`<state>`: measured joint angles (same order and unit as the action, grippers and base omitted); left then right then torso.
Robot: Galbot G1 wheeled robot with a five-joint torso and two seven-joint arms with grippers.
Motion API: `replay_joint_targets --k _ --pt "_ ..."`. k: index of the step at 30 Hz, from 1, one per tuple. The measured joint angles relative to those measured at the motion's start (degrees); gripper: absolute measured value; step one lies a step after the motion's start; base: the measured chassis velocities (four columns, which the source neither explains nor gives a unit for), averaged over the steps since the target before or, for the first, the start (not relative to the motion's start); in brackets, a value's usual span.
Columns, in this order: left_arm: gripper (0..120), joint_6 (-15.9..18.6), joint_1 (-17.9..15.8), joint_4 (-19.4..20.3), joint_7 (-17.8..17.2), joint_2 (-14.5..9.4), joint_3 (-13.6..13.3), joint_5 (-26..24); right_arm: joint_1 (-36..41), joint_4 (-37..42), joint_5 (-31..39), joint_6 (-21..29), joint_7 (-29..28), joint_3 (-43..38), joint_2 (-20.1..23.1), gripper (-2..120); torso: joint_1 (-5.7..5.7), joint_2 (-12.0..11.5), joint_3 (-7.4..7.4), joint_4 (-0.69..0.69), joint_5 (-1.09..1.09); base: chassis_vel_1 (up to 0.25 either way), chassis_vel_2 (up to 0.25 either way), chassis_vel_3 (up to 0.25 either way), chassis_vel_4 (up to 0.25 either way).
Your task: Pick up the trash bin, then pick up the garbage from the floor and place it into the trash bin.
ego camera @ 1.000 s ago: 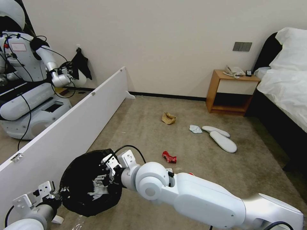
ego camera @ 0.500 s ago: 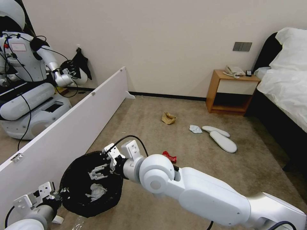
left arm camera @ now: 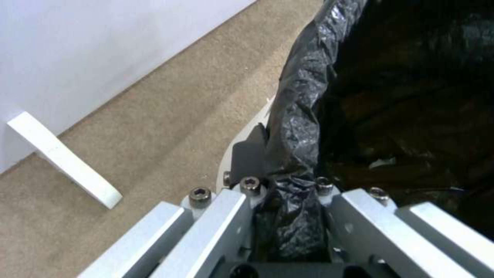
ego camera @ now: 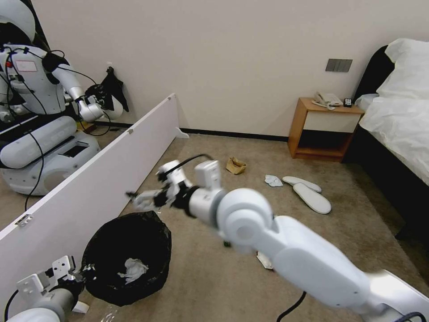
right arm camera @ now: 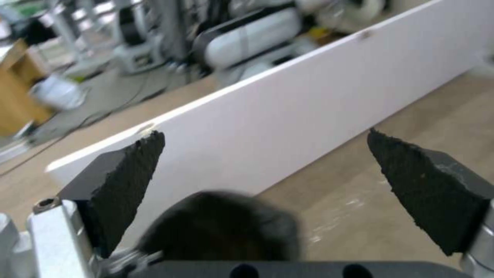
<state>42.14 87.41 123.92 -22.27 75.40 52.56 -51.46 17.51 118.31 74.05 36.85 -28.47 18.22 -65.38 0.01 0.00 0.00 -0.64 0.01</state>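
Head view — trash bin (ego camera: 127, 257) hangs low left beside the white partition (ego camera: 89, 188), a tissue (ego camera: 132, 269) inside; right gripper (ego camera: 140, 199) hovers above its rim.
Left wrist — left gripper (left arm camera: 288, 216) clamped on the bag-lined rim.
Right wrist — pads (right arm camera: 129, 181) spread wide, nothing held.

The room is viewed from above by the head camera; the trash bin (left arm camera: 308, 96) rim is seen up close from the left wrist, and the white partition (right arm camera: 308, 100) from the right wrist.
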Motion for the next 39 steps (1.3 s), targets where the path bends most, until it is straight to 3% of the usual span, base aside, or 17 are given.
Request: replay_joint_targets --k 6,11,12,14,17,19,26,28,30,31,39 --pt "2 0.0 0.6 0.6 0.1 -0.1 0.7 0.0 9.8 4.8 -4.8 -2.3 2.4 -14.7 10.8 100 0.0 0.0 0.0 -0.01 0.03 0.0 0.0 0.0 0.0" --pt "2 0.0 0.6 0.6 0.2 -0.1 0.8 0.1 13.4 5.6 -7.7 -3.5 4.0 -21.0 13.5 100 0.0 0.0 0.0 -0.02 0.01 0.0 0.0 0.0 0.0" --pt "2 0.0 0.6 0.6 0.5 0.0 0.8 0.6 18.4 6.4 -10.4 -4.8 5.7 -28.7 16.4 100 0.0 0.0 0.0 0.0 0.02 0.0 0.0 0.0 0.0" --pt "2 0.0 0.6 0.6 0.6 0.2 0.7 0.9 23.3 6.8 -12.6 -6.0 6.9 -35.5 18.5 100 0.0 0.0 0.0 -0.03 0.01 0.0 0.0 0.0 0.0" --pt "2 0.0 0.6 0.6 0.7 0.3 0.6 0.9 25.8 6.9 -13.6 -6.6 7.2 -38.5 19.3 100 0.0 0.0 0.0 -0.02 0.01 0.0 0.0 0.0 0.0" --pt "2 0.0 0.6 0.6 0.8 0.8 0.3 1.4 33.0 7.0 -15.4 -7.5 7.6 -46.9 20.4 100 0.0 0.0 0.0 -0.01 0.02 0.0 0.0 0.0 0.0" --pt "2 0.0 0.5 0.8 1.3 2.4 -0.2 2.7 41.5 7.6 -19.3 -12.7 8.3 -55.2 19.5 100 0.0 0.0 0.0 0.0 0.0 0.0 0.0 0.0 0.0" --pt "2 0.0 0.6 1.3 1.8 3.3 -0.2 3.9 46.4 8.7 -25.0 -19.0 9.0 -57.5 17.3 100 0.0 0.0 -0.01 0.01 0.0 0.0 0.0 0.0 0.0" --pt "2 0.0 0.6 1.4 1.8 3.5 -0.2 4.0 47.3 9.0 -26.2 -20.2 9.1 -57.8 16.8 100 0.0 0.0 0.0 0.01 0.0 0.0 0.0 0.0 0.0" --pt "2 0.0 0.6 1.8 2.0 4.0 -0.3 4.5 50.7 10.0 -30.4 -23.9 10.2 -58.8 15.0 100 0.0 0.0 0.0 -0.01 0.0 0.0 0.0 0.0 0.0" --pt "2 0.0 1.0 3.0 2.9 6.2 -0.1 6.7 59.7 12.8 -44.0 -32.1 14.4 -59.2 8.4 100 0.0 0.0 0.0 0.01 -0.02 0.0 0.0 0.0 0.0"
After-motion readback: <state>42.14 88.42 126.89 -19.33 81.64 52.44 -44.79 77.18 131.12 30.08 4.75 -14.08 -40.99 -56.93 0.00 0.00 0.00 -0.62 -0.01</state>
